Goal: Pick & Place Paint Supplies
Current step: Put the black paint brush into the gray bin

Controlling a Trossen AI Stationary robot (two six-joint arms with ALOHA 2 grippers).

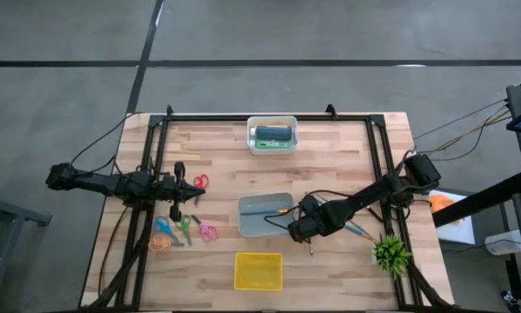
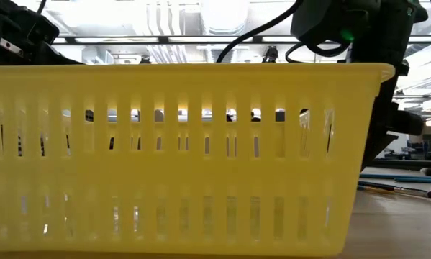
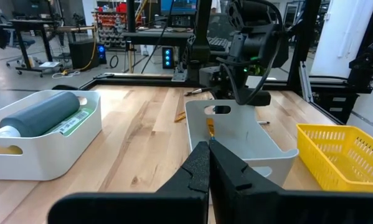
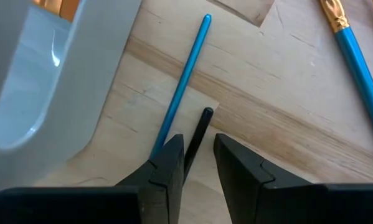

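My right gripper (image 1: pixel 300 229) (image 4: pixel 198 163) is low over the table beside the near right corner of the grey bin (image 1: pixel 264 216), and it is open by a narrow gap. A thin dark brush handle (image 4: pixel 200 127) lies on the wood between its fingers. A blue brush handle (image 4: pixel 185 78) lies alongside and runs under one finger. Another blue brush with a gold ferrule (image 4: pixel 354 53) lies farther off. The grey bin holds a brush. A dark blue tube (image 1: pixel 274 135) (image 3: pixel 46 113) lies in the white bin (image 1: pixel 271 148). My left gripper (image 1: pixel 177 186) (image 3: pixel 208 163) waits at the table's left, shut and empty. My right gripper points down at the table, with one finger on each side of the thin dark brush handle (image 4: pixel 197 140), which lies flat on the wood along the fingers. I cannot tell whether either finger touches it or the blue handle next to it.
A yellow slotted basket (image 1: pixel 258 270) (image 2: pixel 186 151) stands at the near edge. Several scissors (image 1: pixel 183 228) lie near my left gripper. A green spiky plant (image 1: pixel 390 253) stands at the near right. More brushes (image 1: pixel 358 230) (image 2: pixel 398 189) lie right of my right gripper.
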